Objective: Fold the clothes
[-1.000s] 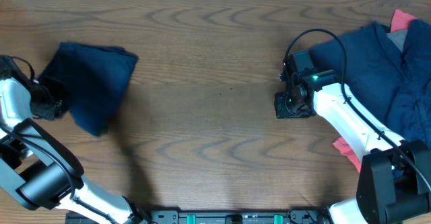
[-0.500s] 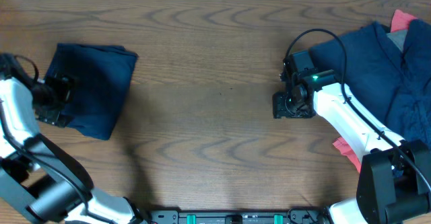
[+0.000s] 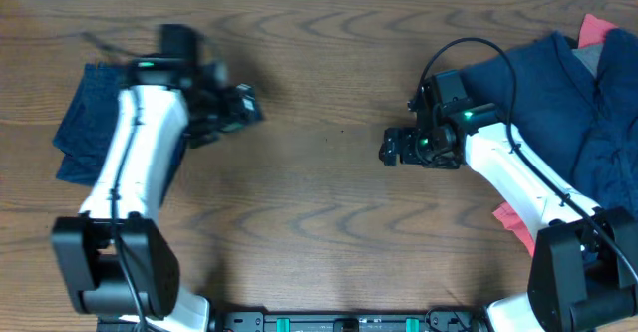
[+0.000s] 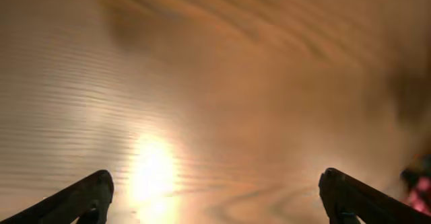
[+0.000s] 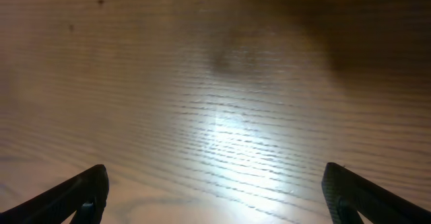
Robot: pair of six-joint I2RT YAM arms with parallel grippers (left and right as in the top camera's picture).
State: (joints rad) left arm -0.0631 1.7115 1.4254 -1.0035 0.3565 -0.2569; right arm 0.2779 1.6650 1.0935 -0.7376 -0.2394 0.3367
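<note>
A folded navy cloth point(image 3: 85, 123) lies at the table's left, partly under my left arm. My left gripper point(image 3: 239, 108) hangs blurred to the right of it, over bare wood. In the left wrist view the left gripper point(image 4: 215, 200) is open, its fingers point(image 4: 87, 197) far apart with only wood between them. A heap of navy clothes point(image 3: 568, 93) with red-pink point(image 3: 596, 28) and grey point(image 3: 590, 58) pieces fills the right side. My right gripper point(image 3: 391, 148) sits left of the heap, apart from it. The right wrist view shows this gripper point(image 5: 215, 200) open and empty.
A red-pink piece point(image 3: 513, 222) pokes out under the right arm near the front right. Brown wooden tabletop point(image 3: 319, 202) stretches between the two grippers. The arm bases stand at the front edge.
My left arm has swung right, off the folded navy cloth, its jaws widening. The right gripper has shifted a little left and opened wider.
</note>
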